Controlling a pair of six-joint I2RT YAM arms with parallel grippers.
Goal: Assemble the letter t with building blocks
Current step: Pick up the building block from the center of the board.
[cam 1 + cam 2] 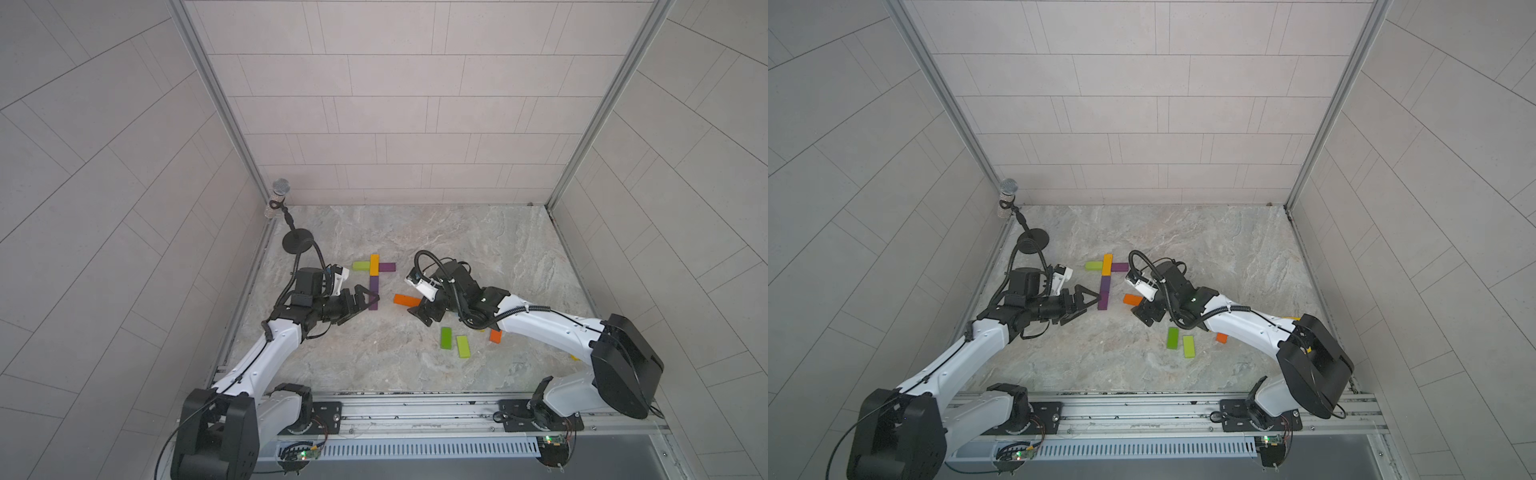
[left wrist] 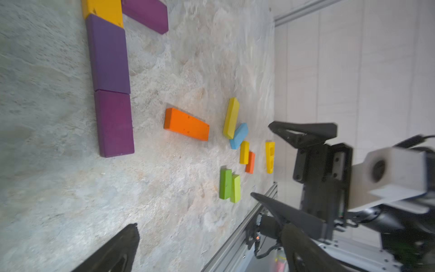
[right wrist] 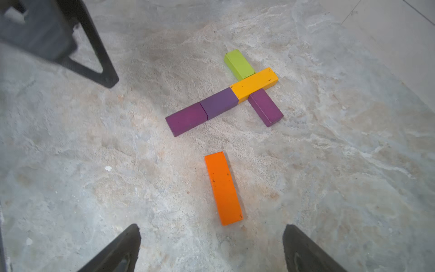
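Pale grey tiled walls (image 1: 415, 104) enclose a marbled stone tabletop (image 1: 478, 249).

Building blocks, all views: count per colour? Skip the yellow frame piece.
purple blocks: 3
yellow blocks: 3
orange blocks: 2
lime blocks: 2
green block: 1
light blue block: 1
Total: 12
yellow frame piece not counted.

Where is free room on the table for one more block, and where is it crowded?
Free: the stretch between the letter and the back wall, and the strip between the green pair and the front rail. Crowded: around the orange block, between left hand and right hand.
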